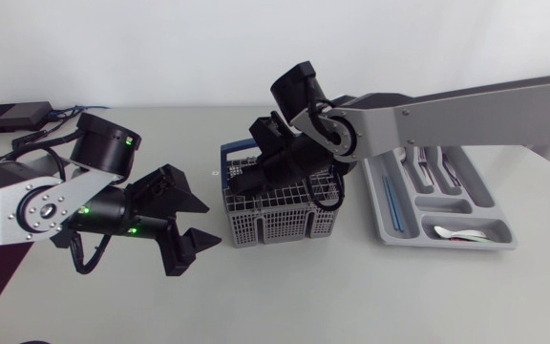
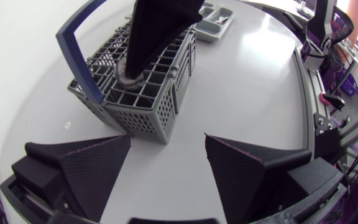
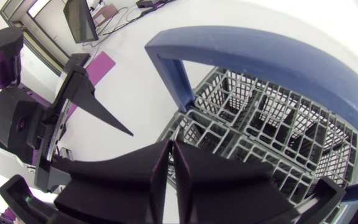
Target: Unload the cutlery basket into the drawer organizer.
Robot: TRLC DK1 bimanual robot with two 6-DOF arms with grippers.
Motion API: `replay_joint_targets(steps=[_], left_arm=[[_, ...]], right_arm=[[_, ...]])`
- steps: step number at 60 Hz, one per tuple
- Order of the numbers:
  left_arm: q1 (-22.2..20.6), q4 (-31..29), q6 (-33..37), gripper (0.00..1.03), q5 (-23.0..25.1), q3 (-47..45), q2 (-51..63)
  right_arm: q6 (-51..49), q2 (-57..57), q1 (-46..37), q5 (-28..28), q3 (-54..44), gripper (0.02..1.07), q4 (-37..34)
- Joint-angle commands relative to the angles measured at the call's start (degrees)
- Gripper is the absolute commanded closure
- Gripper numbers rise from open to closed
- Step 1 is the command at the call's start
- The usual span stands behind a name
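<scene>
Above cutlery basket [image 1: 280, 225]: right gripper [image 3: 170, 148]

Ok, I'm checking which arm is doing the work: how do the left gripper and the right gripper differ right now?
The left gripper is open, its fingers wide apart; the right gripper has its fingers nearly together. The left gripper sits outside the cutlery basket, beside it; the right gripper is above the basket. Both are matte black with wedge-shaped fingers.
</scene>
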Motion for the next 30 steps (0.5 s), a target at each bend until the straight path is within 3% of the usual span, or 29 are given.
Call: replay_joint_targets(steps=[1, 30], left_arm=[[0.4, -0.4, 1.4, 0.07, 1.0, 1.6, 1.0], [0.5, -0.3, 1.4, 0.06, 1.4, 1.2, 1.5]], right_arm=[[1.3, -1.3, -0.1, 0.1, 0.6, 1.00, 0.4], [1.4, -6.4, -1.2, -4.6, -1.5, 1.00, 0.7]])
